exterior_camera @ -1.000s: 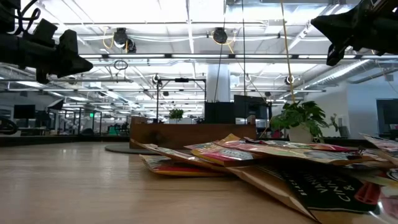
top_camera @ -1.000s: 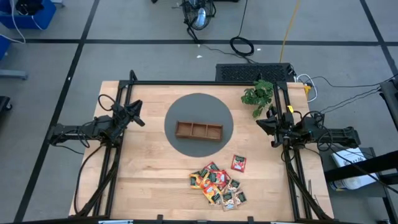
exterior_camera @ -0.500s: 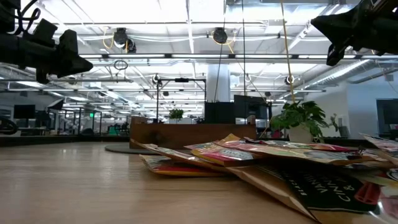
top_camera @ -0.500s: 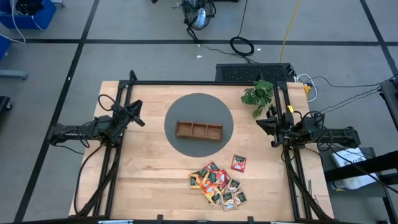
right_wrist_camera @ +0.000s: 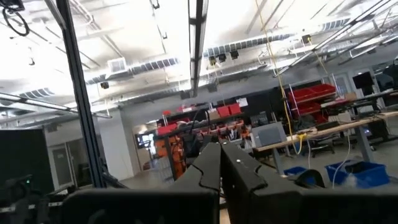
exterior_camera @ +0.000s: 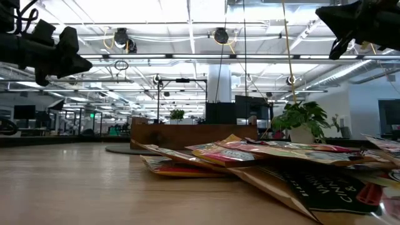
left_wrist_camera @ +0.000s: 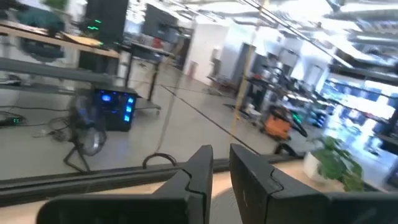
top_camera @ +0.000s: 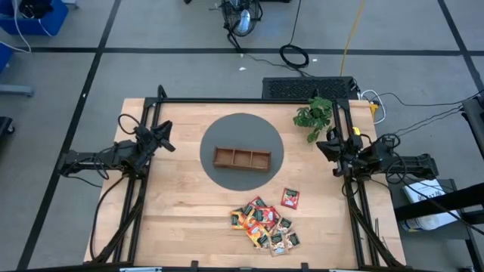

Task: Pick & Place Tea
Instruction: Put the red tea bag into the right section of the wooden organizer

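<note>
- Our right gripper (top_camera: 330, 141) rides high above the right edge of the pale wooden table (top_camera: 181, 219), its dark fingers (right_wrist_camera: 210, 163) pressed flat together with nothing between them.
- Our left gripper (top_camera: 165, 136) hangs high over the opposite edge, its fingers (left_wrist_camera: 202, 168) parted by only a narrow slit, also empty.
- Nearest below and inboard of the right gripper lies a single red flat tea-bag sachet (top_camera: 290, 198), set just apart from the rest; we judge this the easiest first pick.
- Just beyond it, toward the near edge, sits the overlapping heap of red, orange-yellow and dark green tea sachets (top_camera: 265, 224), touching one another and stacked loosely.
- Between the two grippers, on a round grey mat (top_camera: 242, 125), rests the brown three-compartment wooden tray (top_camera: 241, 159), all compartments looking bare.
- A small green potted plant (top_camera: 313, 115) stands close behind the right gripper, so we should swing away from it.
- To do this step well, we open the right fingers wide before descending, come straight down over the lone sachet, and pinch along its short side.
- Flat packets slide on wood, so we keep the fingertips low and close slowly.
</note>
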